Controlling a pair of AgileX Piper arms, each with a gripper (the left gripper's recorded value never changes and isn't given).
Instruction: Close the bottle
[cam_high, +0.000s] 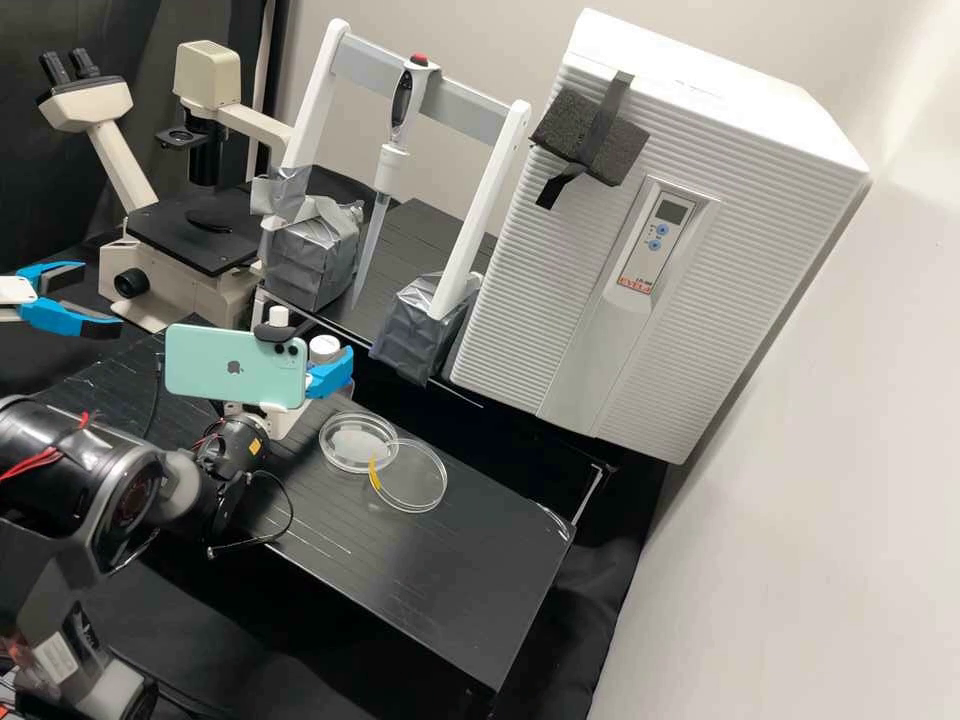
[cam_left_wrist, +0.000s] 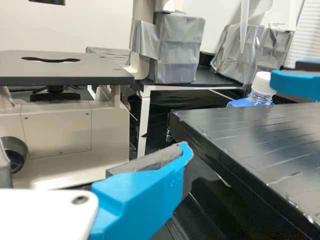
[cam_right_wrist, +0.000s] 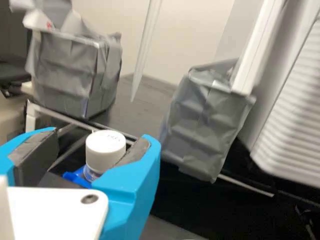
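Note:
A small clear bottle with a white cap (cam_right_wrist: 105, 146) and a blue label stands at the back edge of the black bench (cam_high: 450, 570). My right gripper (cam_right_wrist: 100, 141) is open, one blue finger on each side of the cap. The right finger lies close against the cap, and a gap shows at the left finger. From above, the cap (cam_high: 323, 347) peeks out behind a mint-green phone beside the right gripper (cam_high: 325, 368). My left gripper (cam_high: 100, 297) hangs open off the bench's left end, by the microscope. Past its one visible finger (cam_left_wrist: 150, 182), the bottle (cam_left_wrist: 260, 87) stands far off.
A beige microscope (cam_high: 150, 230) stands at the back left. A white stand with tape-wrapped feet (cam_high: 310, 245) holds a pipette (cam_high: 385, 180). A large white ribbed appliance (cam_high: 660, 230) fills the right. Two clear petri dishes (cam_high: 357, 440) (cam_high: 410, 475) lie mid-bench. The phone (cam_high: 235, 365) rides on the right arm.

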